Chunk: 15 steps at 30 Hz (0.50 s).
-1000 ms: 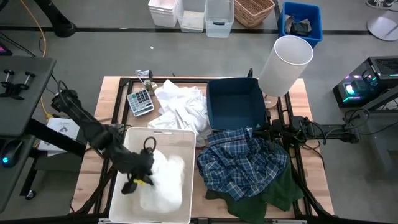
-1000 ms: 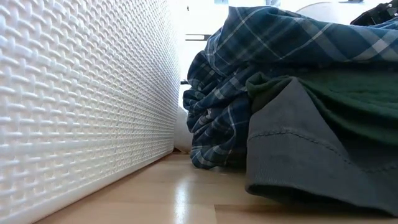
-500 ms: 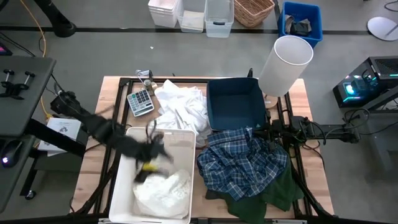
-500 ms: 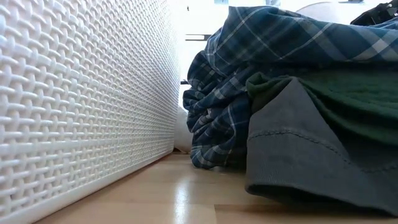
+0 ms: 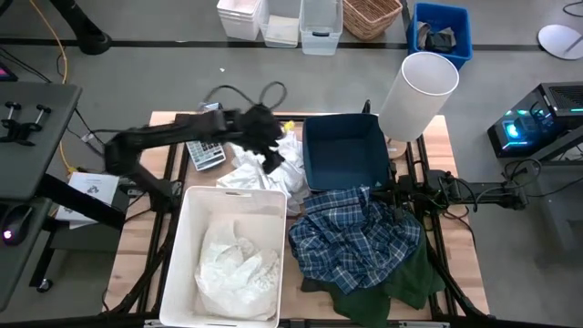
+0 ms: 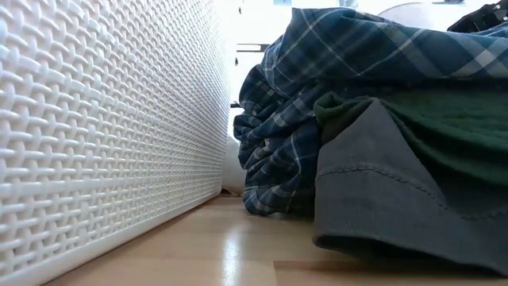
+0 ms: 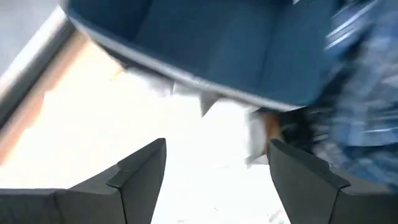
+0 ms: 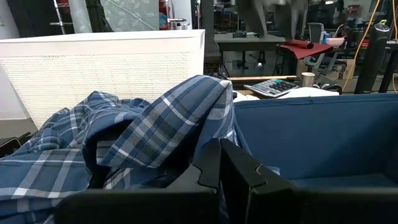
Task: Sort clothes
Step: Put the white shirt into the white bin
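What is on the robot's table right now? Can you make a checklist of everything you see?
Surface: wooden table, mostly covered.
Job's things: white clothes in the white bin; white pile on the table; plaid shirt over green cloth and grey cloth; blue bin empty.
Clutter: calculator, white cylinder.
Grippers: left gripper open over the white pile; right gripper shut, between the blue bin and the plaid shirt.
Cables: black loops above the left arm.
Surroundings: storage boxes and a basket on the floor.
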Motion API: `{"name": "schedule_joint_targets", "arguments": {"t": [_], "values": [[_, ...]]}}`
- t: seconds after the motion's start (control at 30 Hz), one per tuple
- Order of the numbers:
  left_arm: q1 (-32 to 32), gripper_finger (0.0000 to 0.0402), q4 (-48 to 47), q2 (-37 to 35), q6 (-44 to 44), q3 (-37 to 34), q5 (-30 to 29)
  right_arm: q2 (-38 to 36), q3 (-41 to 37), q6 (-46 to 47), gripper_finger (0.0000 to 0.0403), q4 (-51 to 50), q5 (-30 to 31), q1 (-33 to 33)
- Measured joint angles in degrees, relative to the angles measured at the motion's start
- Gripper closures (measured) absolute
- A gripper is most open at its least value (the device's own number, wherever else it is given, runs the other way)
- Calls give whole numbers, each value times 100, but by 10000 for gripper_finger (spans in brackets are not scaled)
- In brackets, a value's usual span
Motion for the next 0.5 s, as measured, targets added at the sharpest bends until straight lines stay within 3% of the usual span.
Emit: {"name": "schedule_joint_targets", "arguments": {"t": [0.37,0.5], "values": [[20,135,-120,1934,-914,3,-628,0,0,0,402,0,0,0],[-13,135,-125,2446,-1048,8,-1238,0,1,0,402,0,0,-2]]}}
